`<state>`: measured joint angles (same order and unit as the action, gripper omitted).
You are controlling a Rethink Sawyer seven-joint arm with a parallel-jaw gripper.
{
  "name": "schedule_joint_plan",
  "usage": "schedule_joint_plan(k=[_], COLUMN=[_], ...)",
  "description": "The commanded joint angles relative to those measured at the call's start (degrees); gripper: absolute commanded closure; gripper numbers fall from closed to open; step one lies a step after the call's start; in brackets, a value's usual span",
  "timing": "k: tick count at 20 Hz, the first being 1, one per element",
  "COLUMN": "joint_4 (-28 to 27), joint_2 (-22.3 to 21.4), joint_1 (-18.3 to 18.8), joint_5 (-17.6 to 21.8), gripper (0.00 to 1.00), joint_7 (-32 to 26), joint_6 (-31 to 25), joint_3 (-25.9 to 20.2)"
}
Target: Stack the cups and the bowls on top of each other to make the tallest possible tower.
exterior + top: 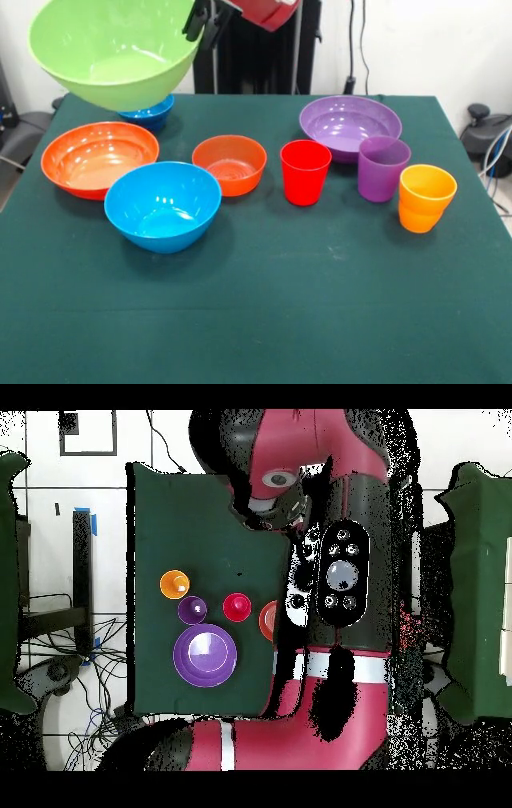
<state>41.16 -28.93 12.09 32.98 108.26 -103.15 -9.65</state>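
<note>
I've got the glossy lime green bowl [116, 50] lifted and tilted at top left, its rim pinched by the gripper [197, 20]. Beneath it peeks the small dark blue bowl [150, 114]. Rightward on the green cloth [320, 304]: orange-red bowl [99, 157], light blue bowl [162, 205], red cup [305, 171], waisted orange cup [426, 197].

Bright, even overhead light — soft shadows, white glare on glossy bowls [164, 204]

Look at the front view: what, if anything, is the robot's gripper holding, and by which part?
The gripper holds the deep lime green glossy plastic bowl by its rim, on the side towards the arm. The bowl hangs tilted, lifted clear of the table.
</note>
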Motion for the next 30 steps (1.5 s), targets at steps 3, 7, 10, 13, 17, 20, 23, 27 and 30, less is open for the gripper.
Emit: schedule_joint_plan(k=[3, 7, 10, 13, 17, 20, 23, 27, 30], joint_4=[11.2, 13.2, 13.6, 13.4, 12.4, 11.9, 10.0, 8.4, 7.4], joint_2=[2.9, 2.7, 3.6, 4.9, 6.3, 6.9, 8.4, 10.1, 10.9], joint_1=[-1.8, -2.8, -3.6, -4.4, -5.1, -5.4, -5.9, -6.8, -7.1], joint_5=[2.9, 3.0, 3.4, 3.7, 3.1, 2.6, 3.3, 2.6, 2.7], gripper=[1.0, 1.0, 1.0, 1.0, 1.0, 1.0, 1.0, 1.0, 1.0], joint_7=[-3.9, -0.9, 0.3, 2.1, 2.6, 1.1, -2.9, 1.3, -0.3], joint_6=[10.5, 13.6, 15.2, 16.9, 18.1, 18.3, 17.8, 18.5, 18.9], joint_3=[0.4, 2.3, 3.6, 4.7, 6.0, 6.5, 6.3, 7.3, 7.5])
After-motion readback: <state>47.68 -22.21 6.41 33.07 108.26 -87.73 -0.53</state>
